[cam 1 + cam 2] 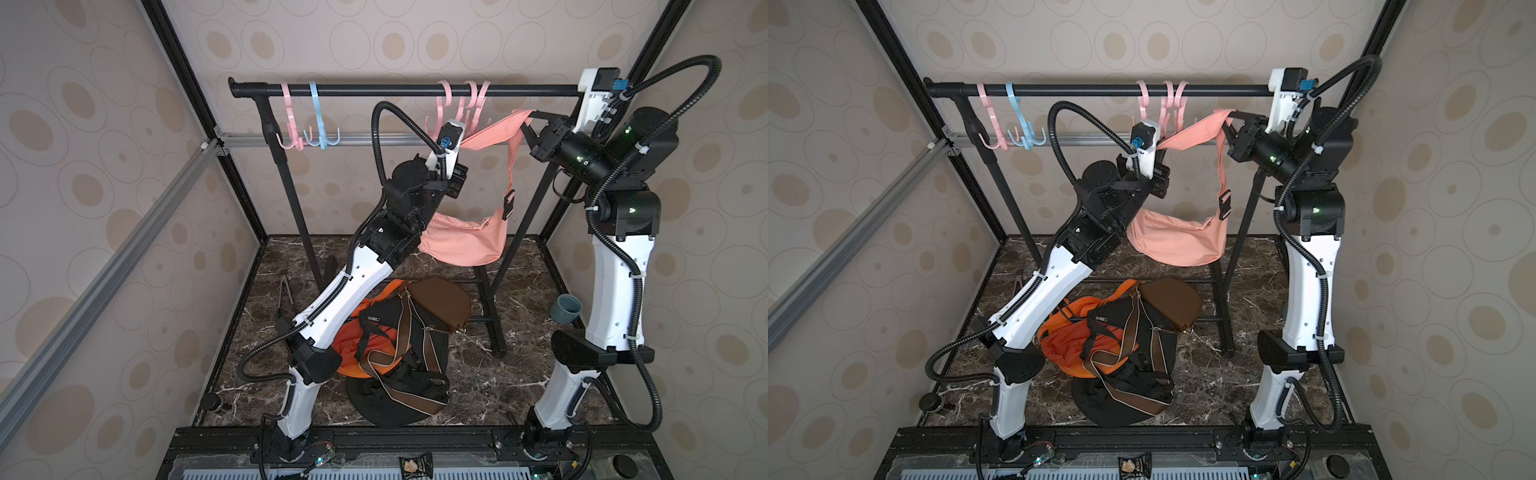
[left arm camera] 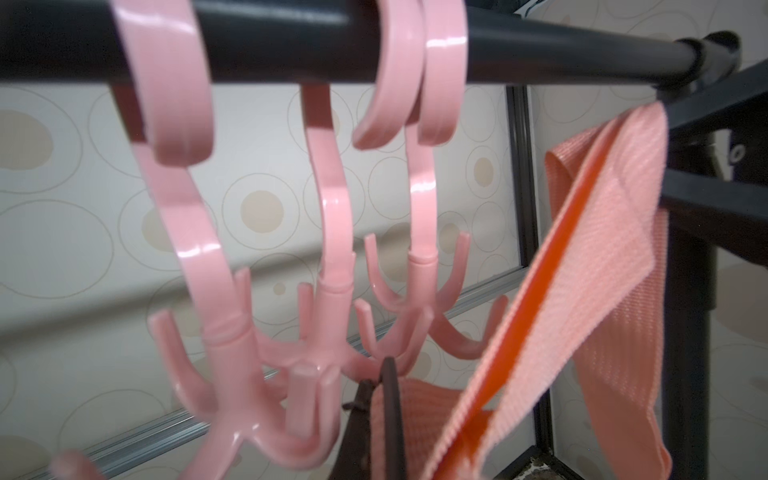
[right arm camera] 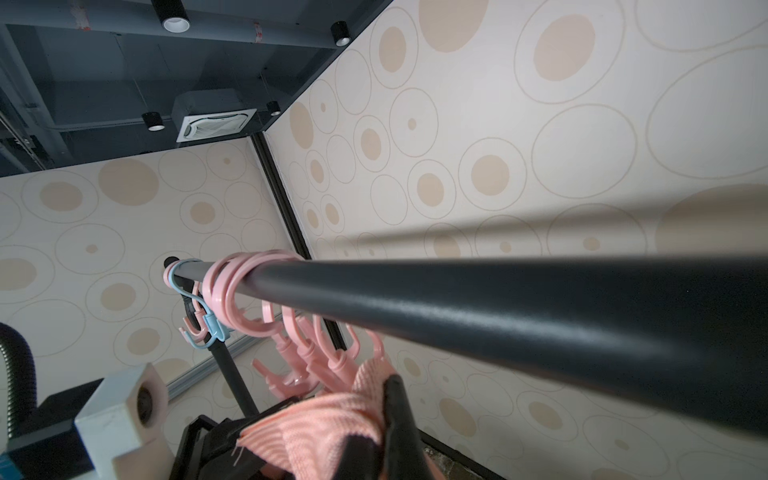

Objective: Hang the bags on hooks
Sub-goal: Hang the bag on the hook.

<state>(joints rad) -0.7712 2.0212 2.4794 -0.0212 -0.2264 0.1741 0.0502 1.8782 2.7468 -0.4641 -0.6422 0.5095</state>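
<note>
Pink bag [image 1: 465, 245] hung in the air under the black rail [image 1: 395, 89] in both top views, its strap [image 1: 492, 135] stretched between the two arms. The right end effector [image 1: 530, 124] was clamped on the upper end of the strap, just under the rail, and the left end effector [image 1: 459, 143] was clamped on the strap lower down, near the three pink hooks [image 1: 461, 108]. The body of the bag was below both end effectors and well above the marble floor [image 1: 519, 332]. A heap of other bags [image 1: 399, 345], orange, black and brown, lay on the floor, and one pink and one blue hook [image 1: 320, 124] hung far along the rail.

The left wrist view showed the prongs of the pink hooks [image 2: 332, 324] very close, which the top views did not. The closed dark fingers [image 2: 390, 399] pinched the ribbed strap [image 2: 602, 270] just beside the nearest prong; whether they touched was not clear.

The right wrist view showed the rail [image 3: 540, 316] from below, and the folded strap [image 3: 328, 428] squeezed between the fingers [image 3: 399, 415]. The bag's body did not show there.
</note>
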